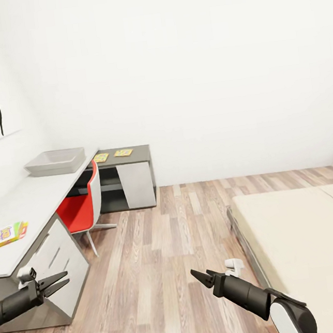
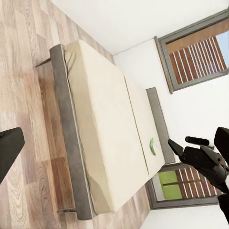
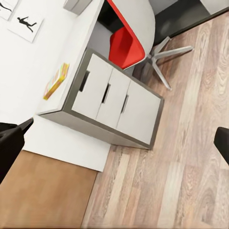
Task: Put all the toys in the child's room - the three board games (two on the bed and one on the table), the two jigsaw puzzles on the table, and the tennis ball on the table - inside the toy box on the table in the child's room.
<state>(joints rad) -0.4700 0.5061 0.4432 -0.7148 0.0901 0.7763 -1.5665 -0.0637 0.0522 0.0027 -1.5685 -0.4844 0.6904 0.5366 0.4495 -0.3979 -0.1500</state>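
The toy box (image 1: pixel 55 162) is a pale grey tray at the far end of the table (image 1: pixel 32 201). Two jigsaw puzzles (image 1: pixel 101 157) (image 1: pixel 123 152) lie on the lower dark section beyond it. One board game (image 1: pixel 5 234) (image 3: pixel 56 81) lies near the table's front end. Another, white and green (image 2: pixel 152 146), rests on the bed (image 1: pixel 301 243) (image 2: pixel 105 129) near the headboard. The tennis ball is out of view. My left gripper (image 1: pixel 66 280) (image 2: pixel 114 148) hangs open beside the drawers, holding nothing. My right gripper (image 1: pixel 199 274) (image 3: pixel 124 131) is open over the floor by the bed's corner.
A red chair (image 1: pixel 80 208) (image 3: pixel 126 45) is tucked under the table. Grey drawers (image 1: pixel 60 257) (image 3: pixel 114 102) close off the table's near end. Wood-plank floor (image 1: pixel 169 270) runs between table and bed. Dark-framed windows (image 2: pixel 200 47) stand behind the headboard.
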